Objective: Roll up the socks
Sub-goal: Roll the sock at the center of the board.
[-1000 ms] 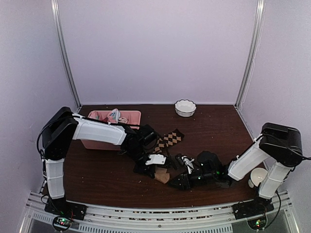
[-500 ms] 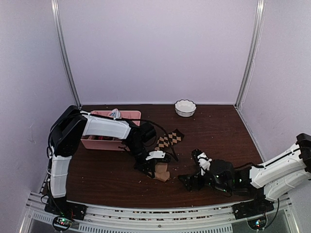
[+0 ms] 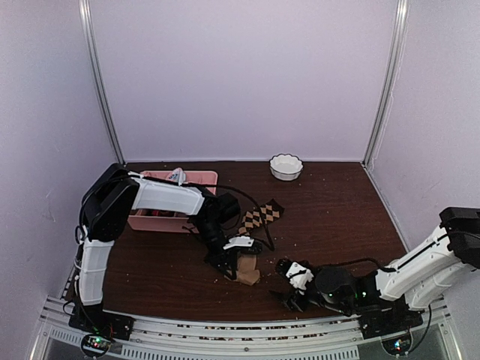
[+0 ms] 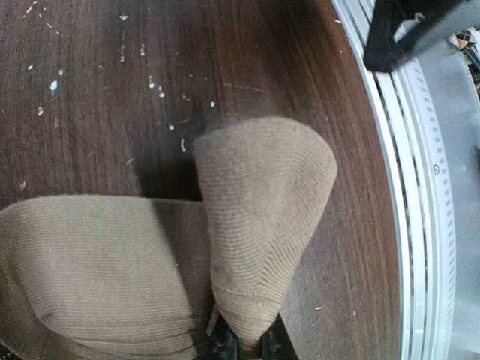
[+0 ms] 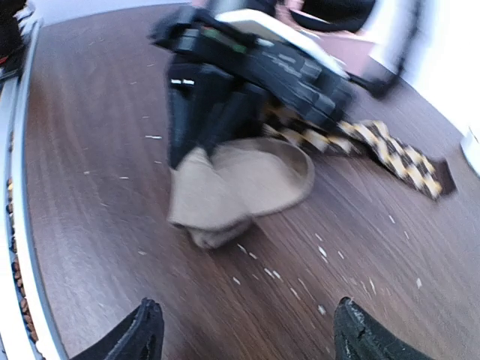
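The plain tan sock (image 3: pixel 250 271) lies folded over on the dark table near the front, its rounded fold (image 4: pixel 262 195) raised toward the camera. My left gripper (image 3: pixel 234 263) is shut on the lower edge of that fold (image 4: pixel 247 346). The dark brown argyle sock (image 3: pixel 261 214) lies flat behind it, running back and right (image 5: pixel 397 154). My right gripper (image 3: pixel 286 286) is low over the table to the right of the tan sock (image 5: pixel 240 184). Its jaws (image 5: pixel 251 334) stand wide apart with only bare table between them, well short of the sock.
A pink divided tray (image 3: pixel 201 177) stands at the back left behind the left arm. A white bowl (image 3: pixel 286 166) sits at the back centre. The metal rail (image 4: pixel 420 187) of the table's front edge runs close to the tan sock. Pale crumbs dot the wood.
The right gripper has opened and risen a little. The left gripper keeps its hold on the sock fold and has shifted little.
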